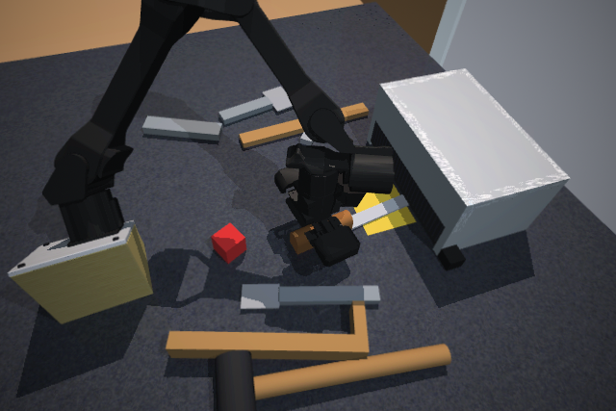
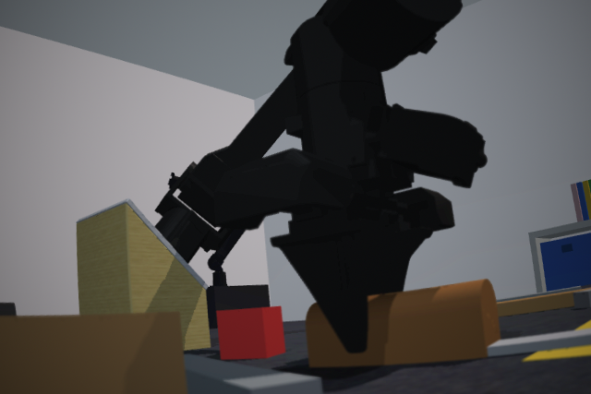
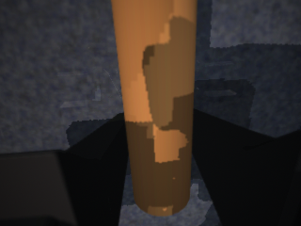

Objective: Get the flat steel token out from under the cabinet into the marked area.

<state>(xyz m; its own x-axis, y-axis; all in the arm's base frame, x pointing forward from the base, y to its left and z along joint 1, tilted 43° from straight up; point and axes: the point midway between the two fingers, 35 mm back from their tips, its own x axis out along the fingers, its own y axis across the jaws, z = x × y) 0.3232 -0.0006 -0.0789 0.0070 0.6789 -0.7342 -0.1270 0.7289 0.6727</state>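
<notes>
My gripper (image 1: 312,235) (image 2: 355,340) (image 3: 155,119) is shut on the thick orange-brown handle (image 1: 301,239) (image 2: 429,328) (image 3: 162,85) of a tool lying low along the table. The tool's flat grey blade (image 1: 375,213) (image 2: 539,342) reaches over the yellow marked area (image 1: 382,225) (image 2: 556,354) toward the cabinet (image 1: 477,138). Its far end is close to the cabinet's slotted front; I cannot tell whether it touches. The arm and blade hide part of the yellow area. The steel token is not visible in any view.
A red cube (image 1: 228,242) (image 2: 247,332) stands left of the handle. A grey wide-ended bar (image 1: 318,295), an L-shaped wooden stick (image 1: 258,343) and a mallet (image 1: 347,372) lie nearer the camera. A black block (image 1: 451,257) is at the cabinet's corner. Grey bars and a wooden stick (image 1: 269,134) lie behind.
</notes>
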